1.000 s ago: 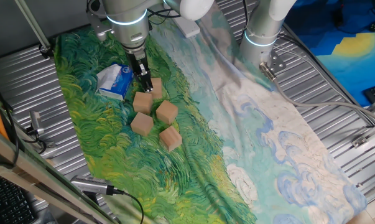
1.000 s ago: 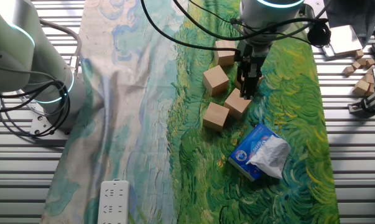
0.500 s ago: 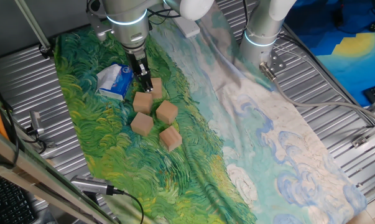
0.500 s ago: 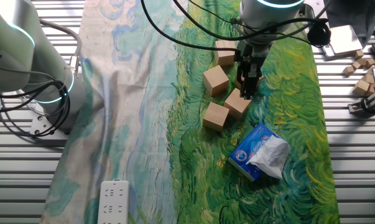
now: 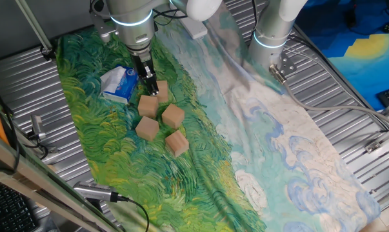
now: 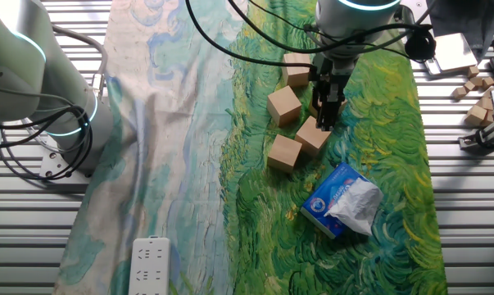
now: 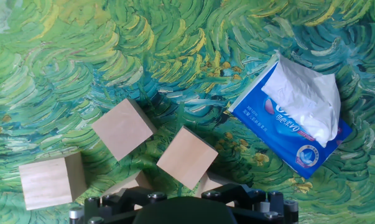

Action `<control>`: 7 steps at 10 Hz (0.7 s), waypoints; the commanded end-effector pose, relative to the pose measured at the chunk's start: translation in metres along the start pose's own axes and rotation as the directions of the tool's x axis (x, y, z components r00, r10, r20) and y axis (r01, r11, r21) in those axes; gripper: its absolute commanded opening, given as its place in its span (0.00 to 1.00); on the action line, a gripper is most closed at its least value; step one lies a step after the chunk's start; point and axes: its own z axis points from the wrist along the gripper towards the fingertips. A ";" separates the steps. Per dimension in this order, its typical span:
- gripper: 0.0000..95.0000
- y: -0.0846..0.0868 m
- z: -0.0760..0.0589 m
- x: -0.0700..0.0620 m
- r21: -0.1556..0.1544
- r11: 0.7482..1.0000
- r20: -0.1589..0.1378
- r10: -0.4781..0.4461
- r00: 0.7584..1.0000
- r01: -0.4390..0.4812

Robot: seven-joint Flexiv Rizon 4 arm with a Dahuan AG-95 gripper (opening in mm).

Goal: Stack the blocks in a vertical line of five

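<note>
Blocks lie unstacked on the green painted cloth (image 5: pixel 110 154), all five single on its surface. In one fixed view the gripper (image 5: pixel 149 89) stands well above the cluster, its dark fingers (image 5: pixel 146 76) pointing down beside the rear block (image 5: pixel 162 89), which is partly hidden behind them. Just in front sits a second block (image 5: pixel 148 104), then a third (image 5: pixel 173 116) to its side, a fourth (image 5: pixel 147 127) and a fifth (image 5: pixel 177 142) nearest the camera. The blocks are close together, but most do not touch. In the other fixed view the gripper (image 6: pixel 327 115) is right above the block (image 6: pixel 313 135) next to the blue-and-white tissue packet (image 6: pixel 342 199). The jaws are open and not closed on a block; the fingertips are hidden in the hand view. The packet (image 5: pixel 120 84) rests on the cloth near the cluster, apart from the blocks
</note>
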 end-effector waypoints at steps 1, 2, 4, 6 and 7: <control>0.00 0.000 0.000 0.000 -0.010 0.944 0.007 -0.329 0.944 0.329; 0.00 0.000 0.000 0.000 -0.007 0.944 0.006 -0.330 0.944 0.330; 0.00 0.000 0.000 0.000 -0.007 0.944 0.005 -0.329 0.944 0.329; 0.00 0.000 0.000 0.000 -0.008 0.944 0.005 -0.331 0.944 0.331; 0.00 0.000 0.000 0.000 -0.008 0.943 0.004 -0.332 0.943 0.332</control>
